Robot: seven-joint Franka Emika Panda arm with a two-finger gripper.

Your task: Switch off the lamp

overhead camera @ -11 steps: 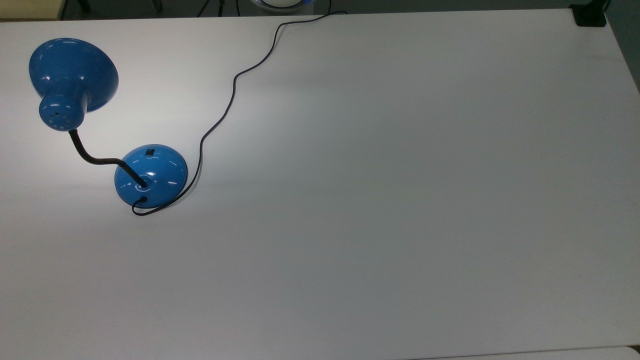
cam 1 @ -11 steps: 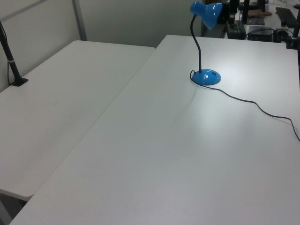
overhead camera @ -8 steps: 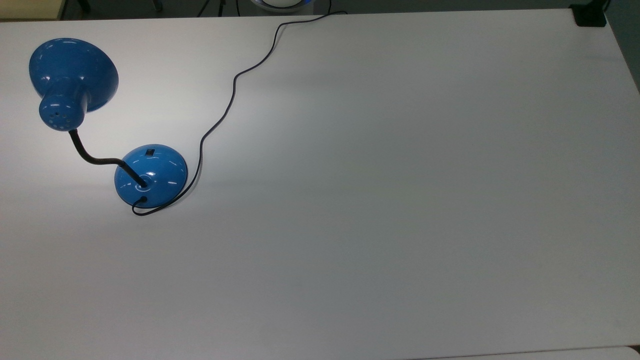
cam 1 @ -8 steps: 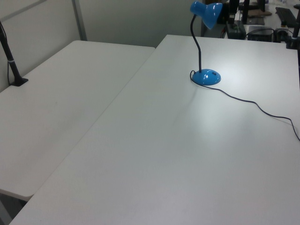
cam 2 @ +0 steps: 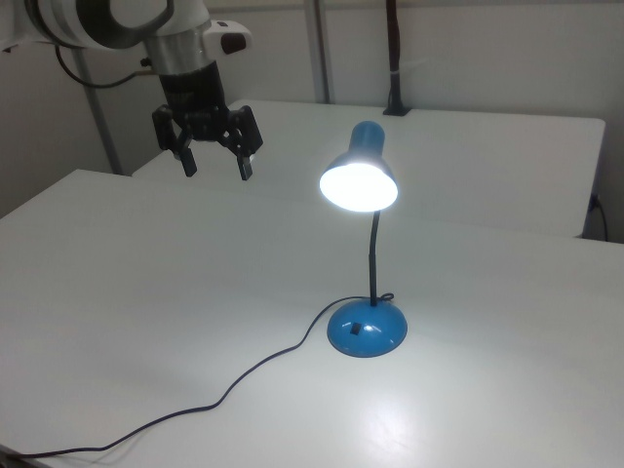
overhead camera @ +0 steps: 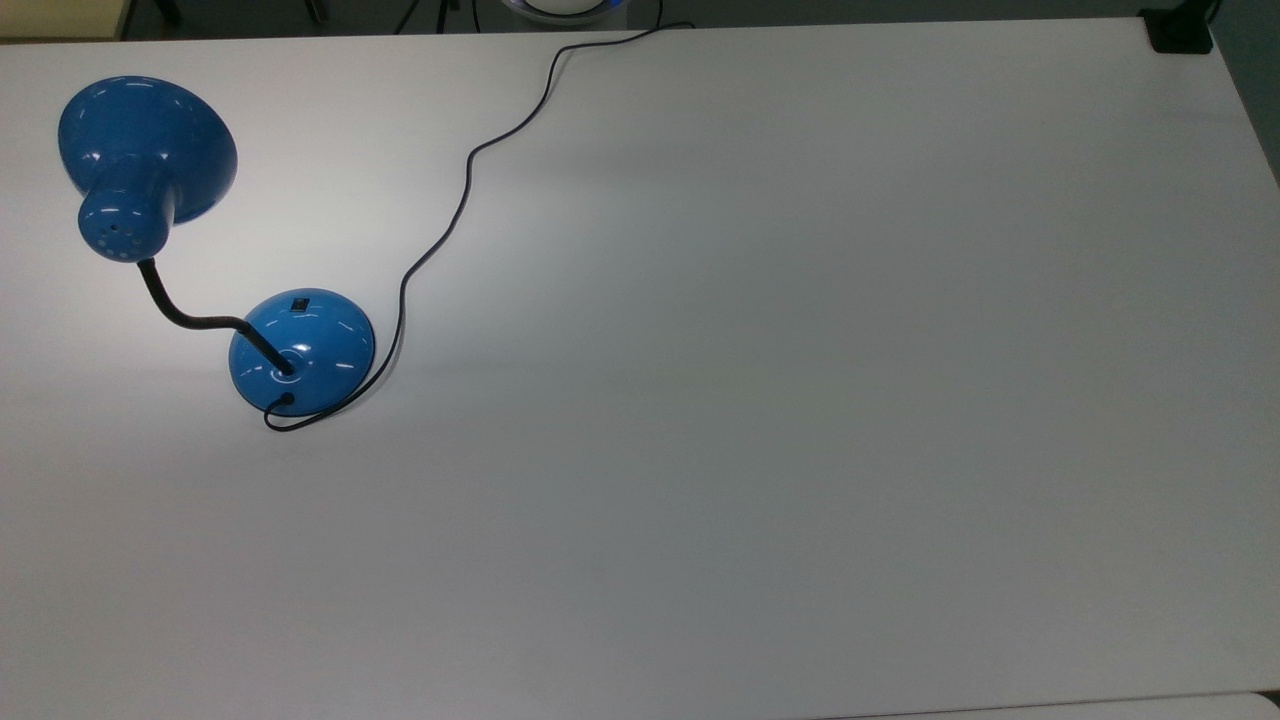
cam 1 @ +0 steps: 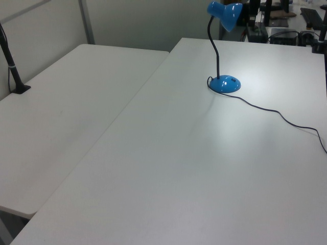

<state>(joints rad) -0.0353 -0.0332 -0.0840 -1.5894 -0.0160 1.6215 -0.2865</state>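
The lamp (cam 2: 366,244) is standing lit on the white desk (cam 2: 146,322); its cord (cam 2: 195,409) is trailing toward the right view's lower left; the end effector (cam 2: 214,166) is hanging open, well apart from the lamp, with bare desk between.

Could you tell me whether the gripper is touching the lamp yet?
Apart. In the right view the gripper hangs open, high above the table, with clear space between it and the lamp.
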